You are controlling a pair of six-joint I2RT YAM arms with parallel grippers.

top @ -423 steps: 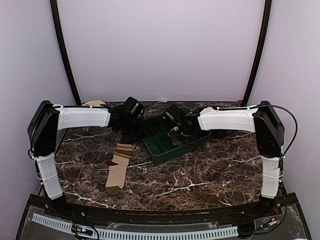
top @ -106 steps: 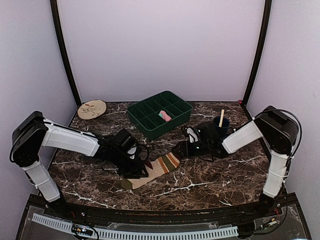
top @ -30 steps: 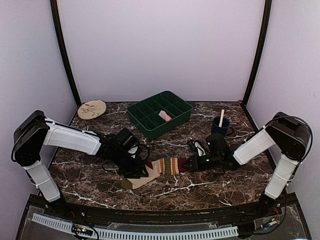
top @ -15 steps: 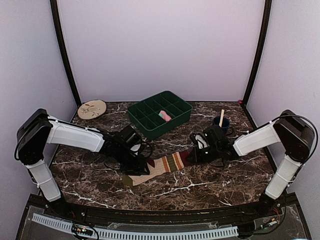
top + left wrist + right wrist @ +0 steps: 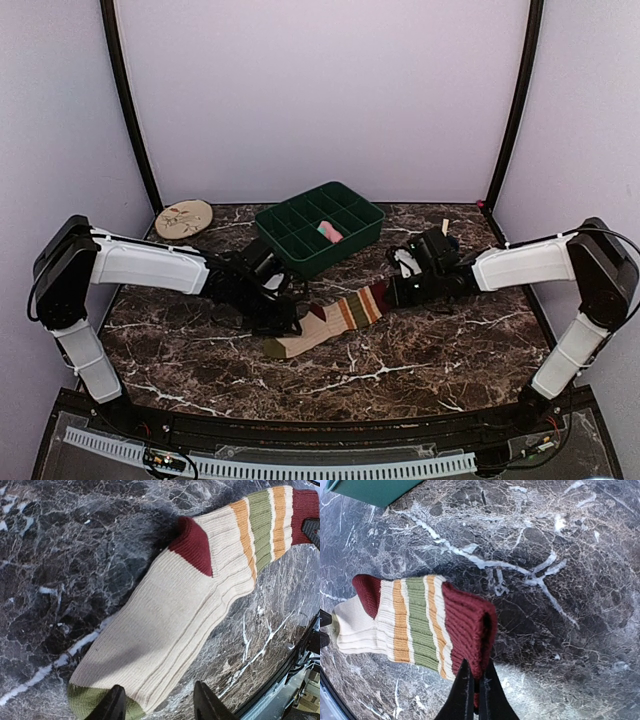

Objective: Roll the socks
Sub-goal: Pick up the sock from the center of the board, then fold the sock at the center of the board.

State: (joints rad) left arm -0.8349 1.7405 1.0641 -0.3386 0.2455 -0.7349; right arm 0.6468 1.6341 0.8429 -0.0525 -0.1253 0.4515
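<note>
Front and centre, the striped sock [image 5: 332, 319] lies stretched out on the marble table [image 5: 450, 350], olive toe at the near left and maroon cuff running up to the right. The left gripper [image 5: 159, 692] hangs over the toe end with its jaws apart, the sock's edge between them. The right gripper [image 5: 476, 667] has its jaws pinched tight on the cuff, and that end is raised a little. Farther back, the green divided tray [image 5: 300, 258] holds the pink sock [image 5: 328, 232] in one compartment. In the far left corner sits a round beige disc [image 5: 184, 218].
</note>
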